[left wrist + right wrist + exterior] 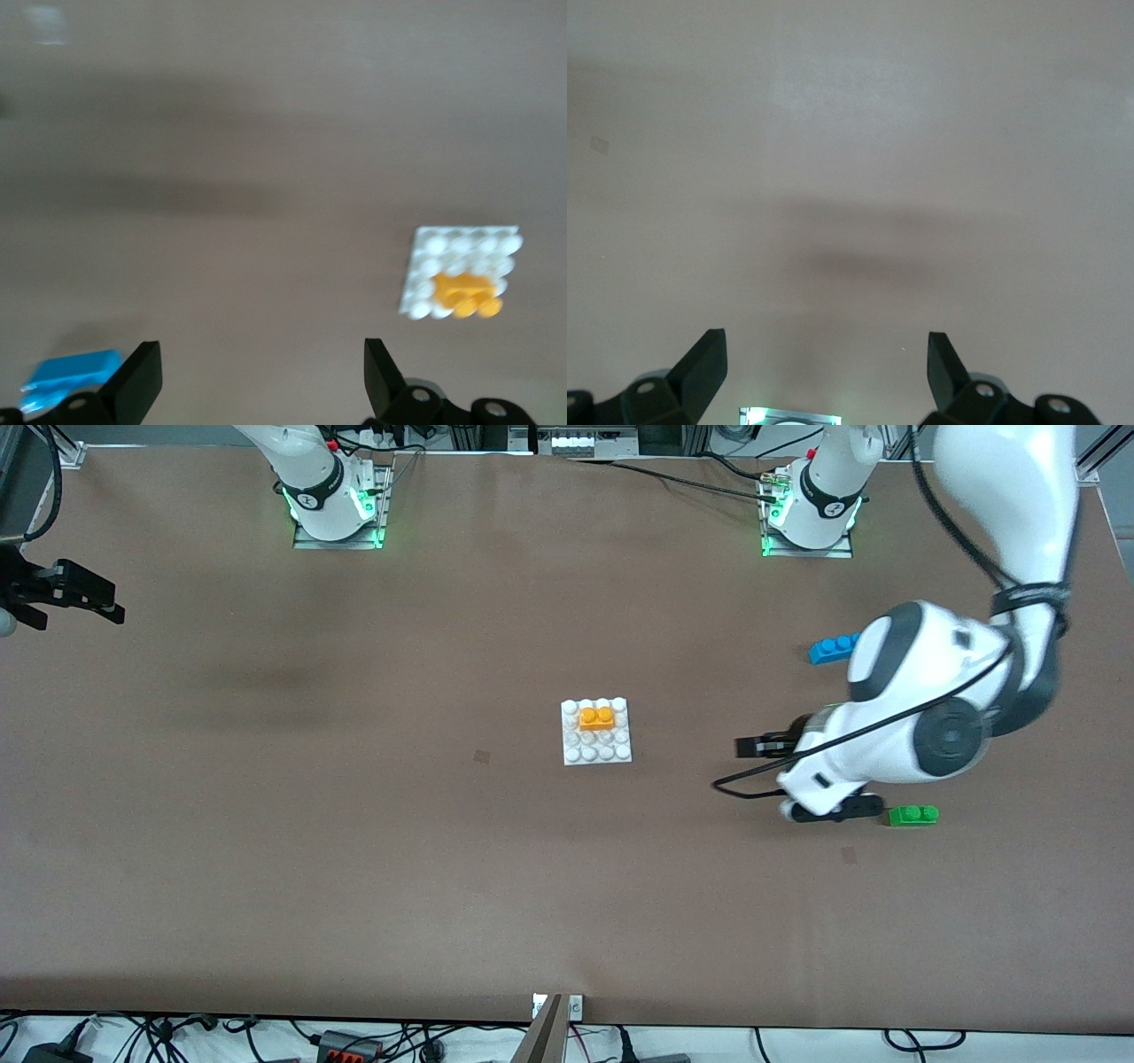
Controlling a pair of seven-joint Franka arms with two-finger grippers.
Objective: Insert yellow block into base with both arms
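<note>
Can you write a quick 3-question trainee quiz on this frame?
1. True or false: the yellow block sits on the base.
2. Which brick lies nearer the front camera: A) the blue brick B) the green brick?
3. Fill in: both the left gripper, over bare table between base and green brick, and the right gripper, over the right arm's end of the table, hold ____.

Key: 1 true, on studs in the rows farther from the front camera. 2 B. 3 nothing; both are open.
</note>
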